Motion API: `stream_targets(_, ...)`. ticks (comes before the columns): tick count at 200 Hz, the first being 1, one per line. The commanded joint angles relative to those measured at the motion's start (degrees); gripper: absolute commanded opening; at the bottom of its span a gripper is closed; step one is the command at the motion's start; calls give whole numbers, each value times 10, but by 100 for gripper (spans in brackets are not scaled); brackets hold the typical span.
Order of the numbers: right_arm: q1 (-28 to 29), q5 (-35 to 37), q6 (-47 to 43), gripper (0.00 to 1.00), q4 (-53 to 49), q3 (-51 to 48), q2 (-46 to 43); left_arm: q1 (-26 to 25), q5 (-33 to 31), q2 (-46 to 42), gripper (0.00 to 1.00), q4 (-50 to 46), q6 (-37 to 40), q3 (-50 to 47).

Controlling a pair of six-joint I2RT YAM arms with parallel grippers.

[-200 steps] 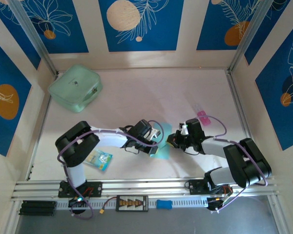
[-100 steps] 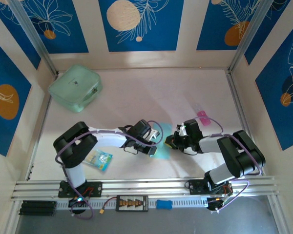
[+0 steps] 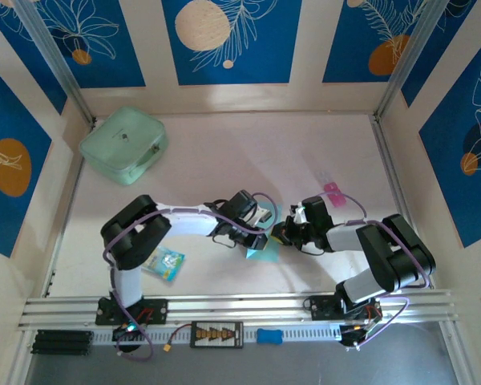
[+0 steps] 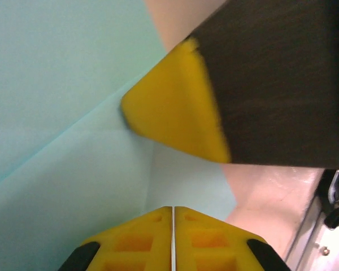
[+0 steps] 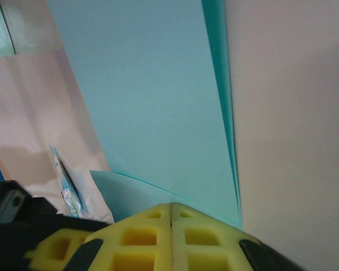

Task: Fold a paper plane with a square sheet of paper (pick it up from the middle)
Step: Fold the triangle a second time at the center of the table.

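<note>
The rounded mint-green pouch (image 3: 123, 145) is lying at 10 o'clock on the table, and the small glossy printed packet (image 3: 163, 263) at 7 o'clock. The left gripper (image 4: 173, 212) is holding its yellow foam fingers together over the smooth, creased light-blue sheet of paper (image 3: 264, 253), which is lying at 6 o'clock. The right gripper (image 5: 170, 206), fingers also together, is pressing its tip on a fold. Compared with one second before, the left gripper is standing more toward 3 o'clock, closer to the right one.

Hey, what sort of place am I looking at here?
Probably a robot test booth: left arm and right arm bolted to a metal rail, blue printed wall panels boxing in the table.
</note>
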Motion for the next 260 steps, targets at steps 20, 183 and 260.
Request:
stream_targets(20, -6, 31, -16, 1, -53, -14, 20, -2, -15, 3, 11, -55, 20, -13)
stream_targets(183, 29, 47, -5, 2, -143, 29, -135, -2, -27, -41, 14, -31, 10, -68)
stream_targets(260, 107, 52, 75, 0, 0, 38, -11, 2, -29, -45, 14, -22, 5, -73)
